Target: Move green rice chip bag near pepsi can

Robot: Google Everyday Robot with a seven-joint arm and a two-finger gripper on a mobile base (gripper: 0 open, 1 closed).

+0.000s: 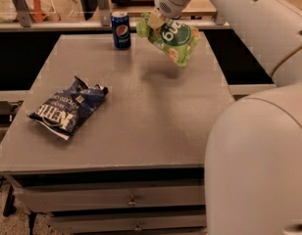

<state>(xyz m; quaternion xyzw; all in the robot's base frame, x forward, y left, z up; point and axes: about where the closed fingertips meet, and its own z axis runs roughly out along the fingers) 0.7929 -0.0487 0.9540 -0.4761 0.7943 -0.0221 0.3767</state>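
The green rice chip bag (171,37) hangs tilted in the air above the far right part of the grey table (136,102), its shadow on the tabletop below. My gripper (155,19) is shut on the bag's upper left corner, coming down from the white arm at the top. The pepsi can (121,30) stands upright near the table's far edge, a short way left of the bag and apart from it.
A dark blue Kettle chip bag (67,107) lies on the table's left side. My white arm and body (259,146) fill the right of the view. A shelf with wooden items (53,6) runs behind the table. Drawers (126,199) sit below the tabletop.
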